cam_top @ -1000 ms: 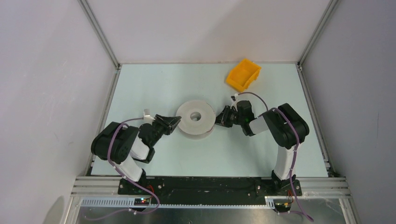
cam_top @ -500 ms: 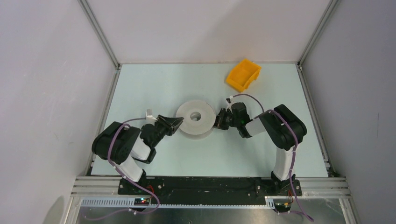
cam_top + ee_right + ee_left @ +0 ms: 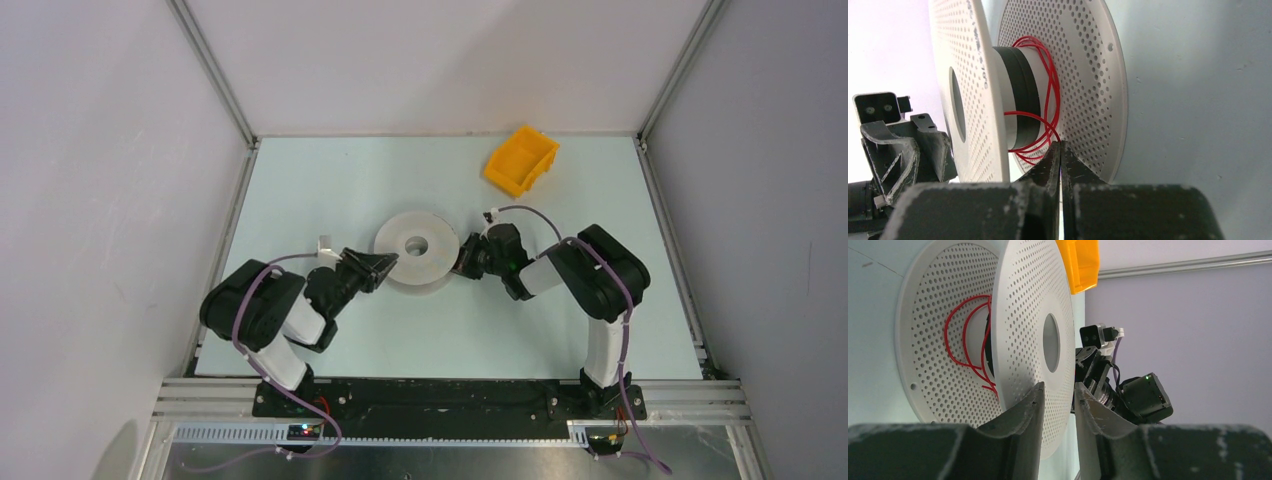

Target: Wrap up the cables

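Pale table [image 3: 300, 180], walled bay. Item: white perforated spool [image 3: 415, 250], which lay flat. Cables [image 3: 1050, 100]: thin red loops, hung slack round the dark hub [image 3: 1020, 95] between the flanges. Left gripper [image 3: 1058, 390]: partly closed over the top flange's outer face, apparently not holding it. Right gripper [image 3: 1060, 145]: pressed fully together at the loops; whether it pinched a strand, you could not tell. Your best course was probably to steady the spool and draw the slack snug, gently.
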Robot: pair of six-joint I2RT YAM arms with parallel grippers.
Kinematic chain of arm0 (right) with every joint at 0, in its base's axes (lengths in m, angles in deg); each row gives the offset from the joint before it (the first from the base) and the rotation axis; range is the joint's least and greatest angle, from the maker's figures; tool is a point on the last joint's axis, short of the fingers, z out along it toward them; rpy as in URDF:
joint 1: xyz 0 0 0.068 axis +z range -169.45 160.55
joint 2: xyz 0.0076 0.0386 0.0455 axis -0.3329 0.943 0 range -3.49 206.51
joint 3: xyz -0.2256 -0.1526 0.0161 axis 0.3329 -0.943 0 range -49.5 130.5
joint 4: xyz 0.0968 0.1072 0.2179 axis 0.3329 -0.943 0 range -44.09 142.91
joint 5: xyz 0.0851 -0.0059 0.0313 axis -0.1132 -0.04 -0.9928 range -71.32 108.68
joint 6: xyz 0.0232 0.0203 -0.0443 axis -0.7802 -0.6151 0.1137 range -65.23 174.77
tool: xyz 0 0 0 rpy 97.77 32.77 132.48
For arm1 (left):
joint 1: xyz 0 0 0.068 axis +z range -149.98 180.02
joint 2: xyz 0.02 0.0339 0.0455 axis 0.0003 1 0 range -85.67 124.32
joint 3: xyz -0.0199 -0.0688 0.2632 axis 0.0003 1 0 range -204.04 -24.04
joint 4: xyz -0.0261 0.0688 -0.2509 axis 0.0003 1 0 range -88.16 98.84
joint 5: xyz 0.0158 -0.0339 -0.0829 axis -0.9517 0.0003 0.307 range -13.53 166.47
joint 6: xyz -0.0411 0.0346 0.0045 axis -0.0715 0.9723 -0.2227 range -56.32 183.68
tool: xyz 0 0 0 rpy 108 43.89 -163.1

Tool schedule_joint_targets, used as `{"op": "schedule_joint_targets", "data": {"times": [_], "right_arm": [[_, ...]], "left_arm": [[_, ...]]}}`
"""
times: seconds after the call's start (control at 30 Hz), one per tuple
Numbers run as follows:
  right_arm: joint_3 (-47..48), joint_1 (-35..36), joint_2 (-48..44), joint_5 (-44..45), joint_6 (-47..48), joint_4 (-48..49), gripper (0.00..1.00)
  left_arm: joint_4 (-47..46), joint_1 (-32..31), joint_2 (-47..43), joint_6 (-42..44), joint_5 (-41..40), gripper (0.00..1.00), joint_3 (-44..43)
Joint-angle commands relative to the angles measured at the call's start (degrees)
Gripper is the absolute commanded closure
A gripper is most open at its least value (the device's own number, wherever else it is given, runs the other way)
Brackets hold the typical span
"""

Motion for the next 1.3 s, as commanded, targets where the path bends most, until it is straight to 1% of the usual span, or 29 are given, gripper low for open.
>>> {"op": "schedule_joint_targets", "data": {"times": [0.0, 0.33, 0.8, 0.87, 1.03, 1.27], "right_arm": [[0.2, 0.7, 1.5, 2.1, -2.7, 4.2, 1.0], [-0.1, 1.1, 1.4, 3.2, -5.0, 5.4, 1.0], [-0.1, 2.2, 1.5, 4.3, -6.4, 3.7, 0.98], [-0.1, 2.1, 1.1, 4.7, -5.9, 3.1, 0.97], [-0.2, 1.5, -0.6, 5.6, -4.0, -0.4, 0.88], [-3.0, 0.0, -4.6, 5.9, -2.0, -1.0, 0.87]], "left_arm": [[-0.6, -1.2, 1.1, 0.2, -1.9, 0.67, -0.9], [-0.5, -1.9, 1.2, -0.1, -2.3, 0.67, -1.8], [-0.5, -2.2, 1.2, -0.3, -1.9, 0.67, -2.7], [-0.5, -2.2, 1.2, -0.2, -1.9, 0.67, -2.6], [-0.5, -2.3, 0.6, -0.1, -1.9, 0.67, -2.8], [-0.5, -2.2, -0.2, 0.7, -2.3, 0.67, -2.9]]}}
